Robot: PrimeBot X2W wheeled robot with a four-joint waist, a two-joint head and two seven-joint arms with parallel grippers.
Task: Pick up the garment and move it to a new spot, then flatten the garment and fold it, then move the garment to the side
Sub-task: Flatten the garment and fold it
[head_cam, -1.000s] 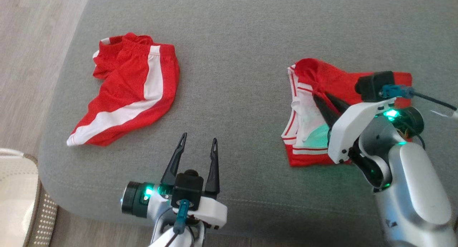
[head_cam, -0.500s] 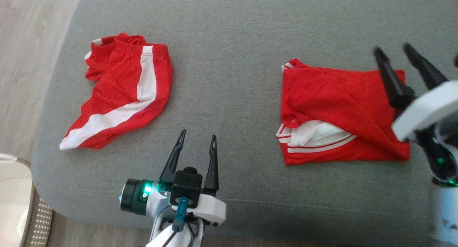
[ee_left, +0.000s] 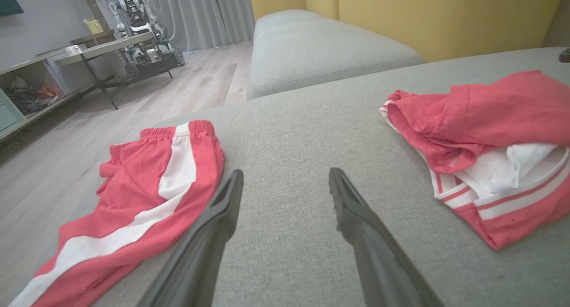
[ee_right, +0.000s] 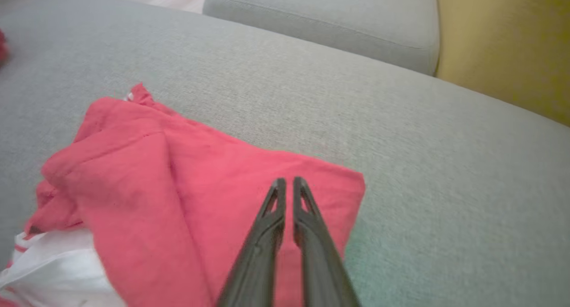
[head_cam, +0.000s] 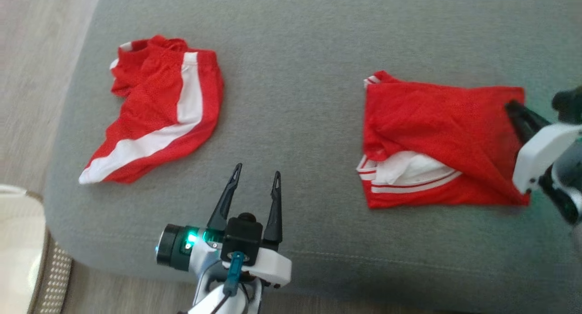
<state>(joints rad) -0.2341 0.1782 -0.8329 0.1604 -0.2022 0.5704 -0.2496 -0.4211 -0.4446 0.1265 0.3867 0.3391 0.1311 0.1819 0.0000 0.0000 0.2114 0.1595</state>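
A folded red garment (head_cam: 436,132) with white striped trim lies on the right of the grey cushion (head_cam: 309,68). It also shows in the left wrist view (ee_left: 490,120) and the right wrist view (ee_right: 178,187). My right gripper (head_cam: 513,106) hovers at the garment's far right corner. Its fingers (ee_right: 267,222) are shut together over the red cloth, and no cloth shows between them. My left gripper (head_cam: 257,175) stands open over bare cushion near the front edge, its jaws wide apart (ee_left: 285,178) and empty. Red shorts (head_cam: 159,109) with a white stripe lie crumpled at the left (ee_left: 147,195).
The cushion's front edge runs just beyond my left wrist, and wooden floor (head_cam: 32,54) lies to the left. A pale basket (head_cam: 18,241) sits at the lower left. A second grey cushion (ee_left: 320,49) and a yellow backrest (ee_right: 503,44) lie beyond. A table (ee_left: 111,44) stands far off.
My right gripper let go of the garment's left fold, swung right with its jaws open, and has now shut at the right corner. The red flap lies spread over the garment. The camera shifted slightly.
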